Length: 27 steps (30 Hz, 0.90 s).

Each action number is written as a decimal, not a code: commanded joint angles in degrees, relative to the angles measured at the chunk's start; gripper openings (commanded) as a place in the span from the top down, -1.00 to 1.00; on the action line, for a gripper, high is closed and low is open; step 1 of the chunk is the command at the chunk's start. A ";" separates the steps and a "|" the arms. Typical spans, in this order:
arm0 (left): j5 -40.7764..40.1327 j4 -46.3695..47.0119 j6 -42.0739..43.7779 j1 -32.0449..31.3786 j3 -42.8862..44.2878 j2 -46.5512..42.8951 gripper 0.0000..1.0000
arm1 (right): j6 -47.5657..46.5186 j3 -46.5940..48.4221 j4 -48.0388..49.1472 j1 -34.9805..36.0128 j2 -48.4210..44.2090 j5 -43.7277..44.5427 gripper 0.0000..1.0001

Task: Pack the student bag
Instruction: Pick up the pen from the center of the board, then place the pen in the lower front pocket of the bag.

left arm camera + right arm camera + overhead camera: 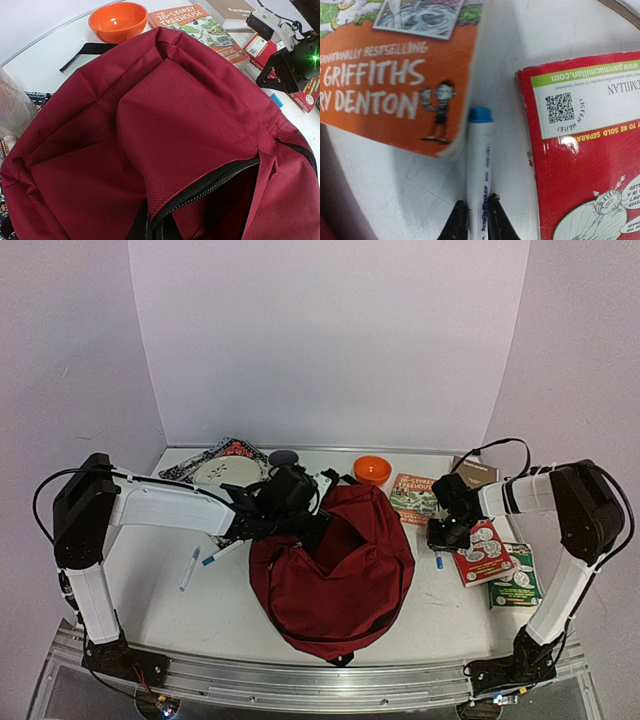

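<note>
The student bag [335,570], a dark red backpack, lies in the middle of the table with its zip open. My left gripper [300,527] is at its top left edge. In the left wrist view the black fingers [136,227] are shut on the zip edge of the bag's flap [190,135] and hold it raised. My right gripper [447,536] is down at the table right of the bag. Its fingertips [457,222] are shut on a white marker with a blue cap [480,160], which lies on the table between two books.
A Treehouse book [413,497] and a red book [483,552] flank the marker. A green book [517,580] and a brown book [475,472] lie at the right. An orange bowl [372,469] sits behind the bag. Two markers [190,567] and a plate [228,471] are at the left.
</note>
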 commanded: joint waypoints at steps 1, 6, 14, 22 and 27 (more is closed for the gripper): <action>1.05 0.76 -0.42 0.04 2.87 -0.47 1.00 | 0.17 0.05 -4.01 -0.15 1.83 -0.78 0.99; 1.28 0.38 -0.16 0.12 2.87 -0.77 1.00 | -0.72 -1.80 -4.14 0.08 -1.21 -2.29 1.00; 3.81 -0.26 -1.11 0.78 3.89 0.29 1.00 | -2.39 -4.09 -5.38 3.52 -13.65 -2.82 1.00; 6.44 -0.78 -3.90 1.79 3.86 0.49 1.00 | 2.81 -0.57 -5.51 14.86 -21.51 -6.17 1.00; 7.92 -0.94 -4.65 1.81 4.21 0.68 1.00 | 7.38 0.84 -0.04 21.49 -21.87 -12.62 1.00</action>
